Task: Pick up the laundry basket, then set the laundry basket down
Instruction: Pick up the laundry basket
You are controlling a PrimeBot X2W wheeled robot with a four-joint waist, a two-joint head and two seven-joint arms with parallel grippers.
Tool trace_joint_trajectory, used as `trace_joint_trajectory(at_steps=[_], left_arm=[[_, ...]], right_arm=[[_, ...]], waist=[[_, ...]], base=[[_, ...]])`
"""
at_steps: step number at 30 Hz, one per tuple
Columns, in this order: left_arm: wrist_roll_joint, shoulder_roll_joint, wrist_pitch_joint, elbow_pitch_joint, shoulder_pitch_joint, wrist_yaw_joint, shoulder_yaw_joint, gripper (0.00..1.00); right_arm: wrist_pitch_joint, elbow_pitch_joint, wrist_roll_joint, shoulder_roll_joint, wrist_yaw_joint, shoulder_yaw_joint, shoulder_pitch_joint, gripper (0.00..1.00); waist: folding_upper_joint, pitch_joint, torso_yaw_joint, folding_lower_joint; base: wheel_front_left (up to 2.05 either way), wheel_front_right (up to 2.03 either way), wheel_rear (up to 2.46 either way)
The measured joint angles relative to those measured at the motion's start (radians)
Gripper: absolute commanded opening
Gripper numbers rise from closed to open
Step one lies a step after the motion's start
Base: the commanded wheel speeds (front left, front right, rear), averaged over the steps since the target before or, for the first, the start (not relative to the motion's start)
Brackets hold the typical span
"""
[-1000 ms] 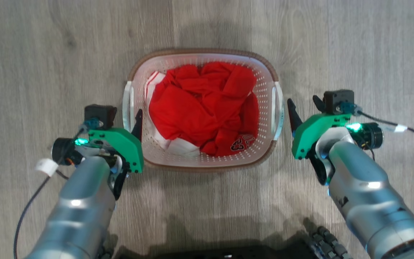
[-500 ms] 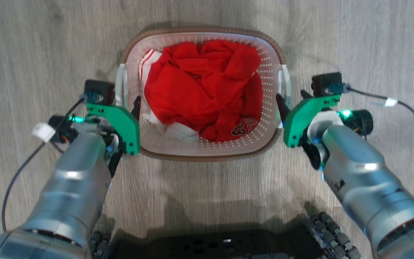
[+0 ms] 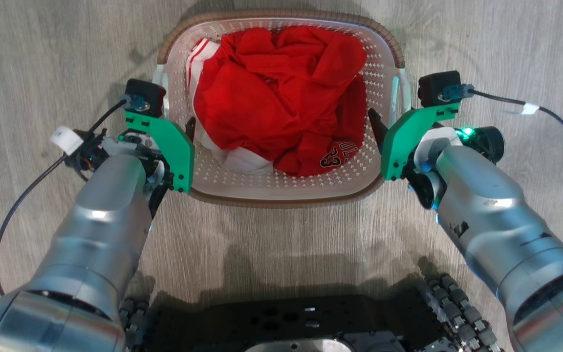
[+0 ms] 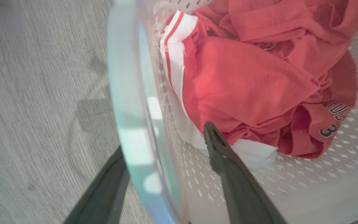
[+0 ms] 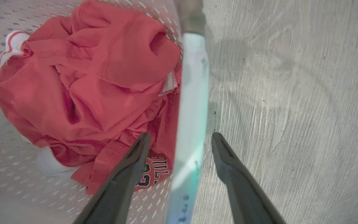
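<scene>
The floor point(image 3: 42, 49) is pale grey wood-look planking, its grain and faint seams running from near to far. Small dark knots and darker streaks mark the boards to the left and right. Soft grey shadows lie on it at the near middle and at the far left.

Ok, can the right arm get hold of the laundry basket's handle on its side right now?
Probably yes. The right claw is open and straddles the white handle of the laundry basket, one finger inside, one outside; nothing blocks it.
</scene>
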State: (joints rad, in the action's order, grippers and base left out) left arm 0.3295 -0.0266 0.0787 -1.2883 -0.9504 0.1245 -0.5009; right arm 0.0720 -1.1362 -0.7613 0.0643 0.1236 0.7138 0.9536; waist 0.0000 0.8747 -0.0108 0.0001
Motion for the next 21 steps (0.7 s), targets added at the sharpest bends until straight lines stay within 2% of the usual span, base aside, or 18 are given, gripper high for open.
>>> trace_joint_trajectory(at_steps=[17,18,19,20,21], left_arm=[[0.092,0.0,-0.014,-0.005,-0.034,0.0,-0.08,1.0],[0.098,0.0,-0.014,-0.005,-0.034,0.0,-0.086,1.0],[0.115,0.001,-0.017,-0.005,-0.034,0.0,-0.103,0.87],[0.115,0.001,-0.017,-0.005,-0.034,0.0,-0.103,0.48],[0.126,0.001,-0.024,-0.003,-0.034,0.0,-0.106,0.02]], right_arm=[[0.019,-0.067,-0.088,0.002,0.0,0.06,0.055,1.0],[0.019,-0.072,-0.095,0.002,0.0,0.062,0.055,0.96],[0.019,-0.074,-0.107,0.002,0.0,0.067,0.055,0.44],[0.019,-0.074,-0.107,0.002,0.0,0.067,0.055,0.19],[0.019,-0.077,-0.114,0.002,0.0,0.068,0.055,0.0]], waist=[[0.0,0.028,0.024,-0.0001],[0.0,0.029,0.025,-0.0001],[0.0,0.029,0.026,-0.0001],[0.0,0.029,0.026,-0.0001],[0.0,0.03,0.027,-0.0002]], base=[[0.0,0.0,0.0],[0.0,0.0,0.0],[0.0,0.0,0.0],[0.0,0.0,0.0],[0.0,0.0,0.0]])
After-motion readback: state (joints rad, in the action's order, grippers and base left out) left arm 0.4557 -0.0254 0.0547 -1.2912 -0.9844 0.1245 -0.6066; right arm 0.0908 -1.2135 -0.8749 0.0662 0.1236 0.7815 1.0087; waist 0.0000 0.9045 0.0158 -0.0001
